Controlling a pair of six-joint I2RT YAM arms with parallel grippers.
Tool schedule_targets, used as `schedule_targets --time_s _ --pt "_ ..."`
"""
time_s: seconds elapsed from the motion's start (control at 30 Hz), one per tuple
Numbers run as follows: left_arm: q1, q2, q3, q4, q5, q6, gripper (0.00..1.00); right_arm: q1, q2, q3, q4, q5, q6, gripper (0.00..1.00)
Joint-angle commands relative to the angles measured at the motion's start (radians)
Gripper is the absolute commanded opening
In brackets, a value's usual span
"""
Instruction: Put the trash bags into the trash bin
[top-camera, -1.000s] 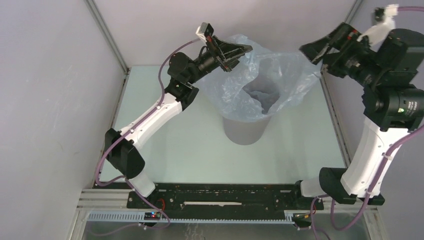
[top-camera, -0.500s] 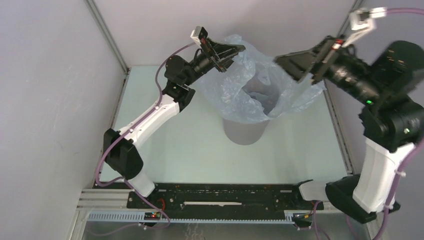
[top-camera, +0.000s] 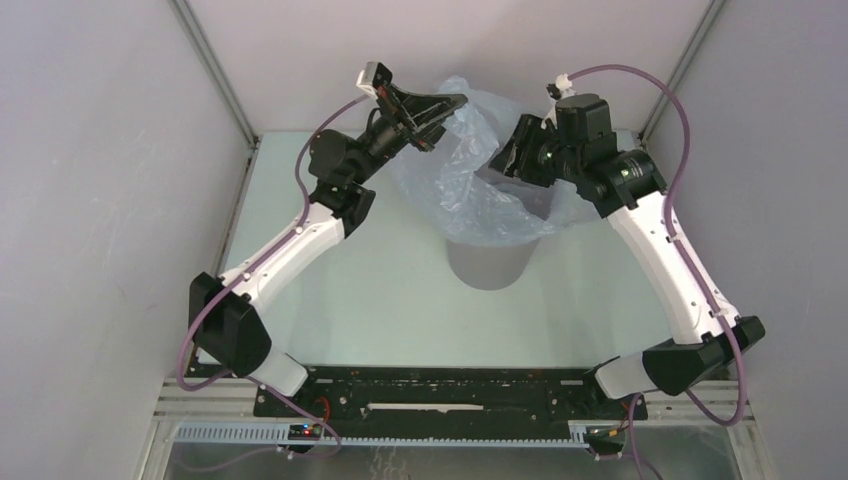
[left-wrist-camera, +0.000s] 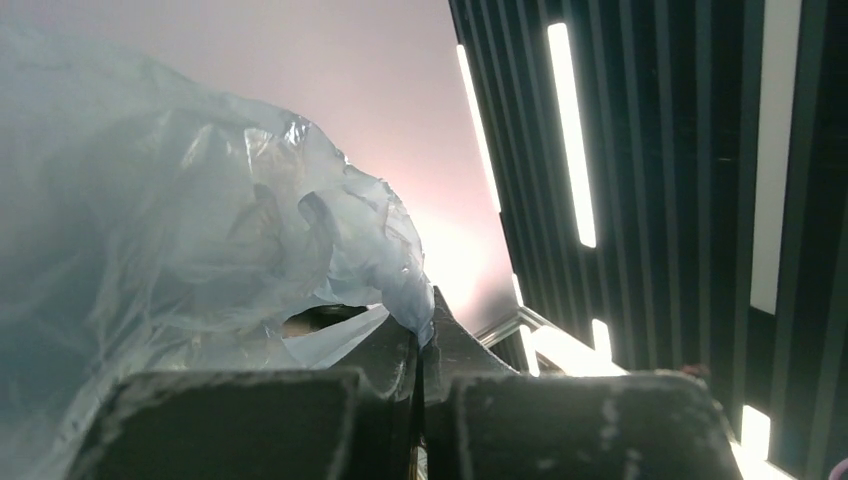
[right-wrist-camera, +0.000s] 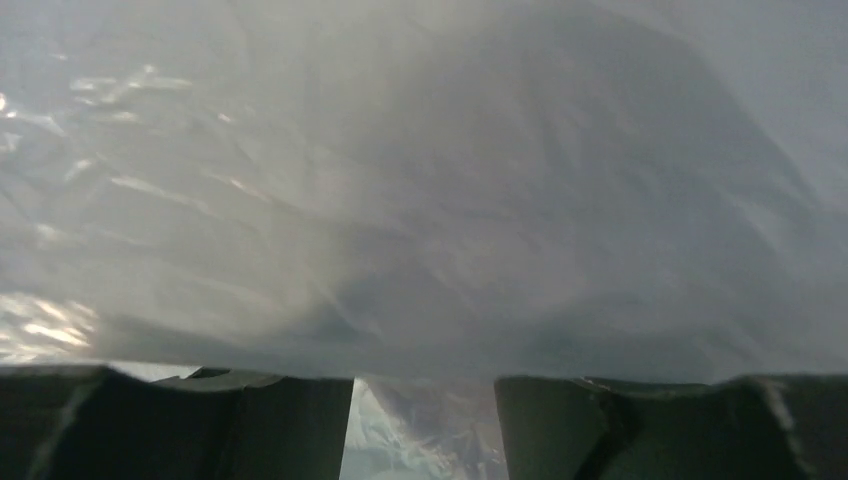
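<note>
1. Top external view showed the trash bag (top-camera: 465, 190) draped over the trash bin (top-camera: 487, 268) at mid-table. Its middle sagged into the mouth, while most of the film billowed above and behind the rim.
2. The job looked partway done, with the loose film yet to be pushed down inside.
3. The left gripper (top-camera: 440, 104) reached high over the bin's far left side, jaws pinched tight on a fold of the bag's edge.
4. The right gripper (top-camera: 512, 152) pointed into the bag's opening from the right, jaws apart, with film filling its wrist view.
</note>
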Motion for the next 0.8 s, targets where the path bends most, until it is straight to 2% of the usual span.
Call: schedule_targets --time_s 0.0,0.1,0.23,0.37,0.57,0.73,0.77 --pt "0.008 -0.041 -0.012 0.077 -0.019 -0.025 0.00 0.002 -0.113 -0.059 0.141 0.075 0.042 0.58" --pt "0.008 -0.036 0.000 0.076 -0.011 -0.028 0.00 0.011 -0.122 -0.089 0.182 0.076 0.040 0.60" --pt "-0.001 -0.031 0.002 0.076 -0.007 -0.032 0.00 0.094 -0.046 -0.109 0.222 0.159 -0.004 0.62" --pt "-0.019 -0.023 0.009 0.079 0.002 -0.035 0.00 0.160 0.050 -0.041 0.207 0.210 -0.034 0.64" --pt "-0.048 0.010 0.045 0.096 0.007 -0.049 0.00 0.161 0.100 -0.144 0.244 0.217 -0.017 0.65" --pt "-0.051 0.017 0.050 0.115 -0.005 -0.056 0.00 0.116 0.102 -0.211 0.169 0.309 0.040 0.62" --pt "-0.051 0.017 0.046 0.119 -0.007 -0.057 0.00 0.103 0.087 -0.235 0.164 0.321 0.045 0.57"
